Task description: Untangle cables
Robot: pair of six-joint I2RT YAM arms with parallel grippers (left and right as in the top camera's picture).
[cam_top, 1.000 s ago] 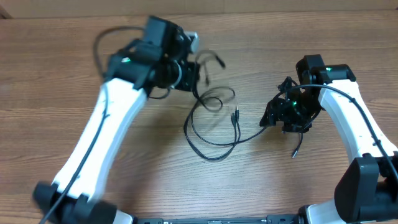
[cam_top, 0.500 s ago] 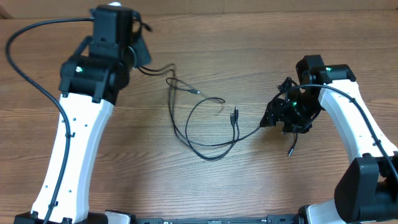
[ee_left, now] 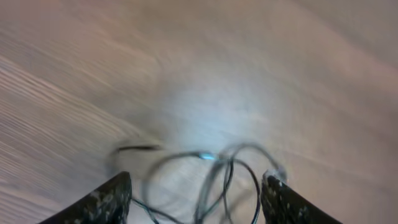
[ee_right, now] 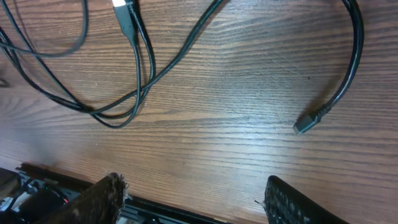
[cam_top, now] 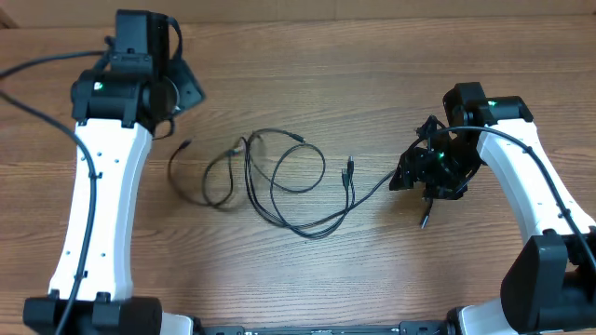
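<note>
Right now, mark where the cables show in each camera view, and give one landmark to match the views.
Overhead: the cables loop at the table's centre, between the two arms.
Left wrist: the cables sit lower centre, blurred.
Right wrist: the cables cross the top left; one plug end lies at right.
Shared landmark: the wood-grain table.

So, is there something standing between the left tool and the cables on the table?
Nothing visible does. The left tool is open, and its wrist view, though blurred, shows the cables directly ahead with no object before them.
</note>
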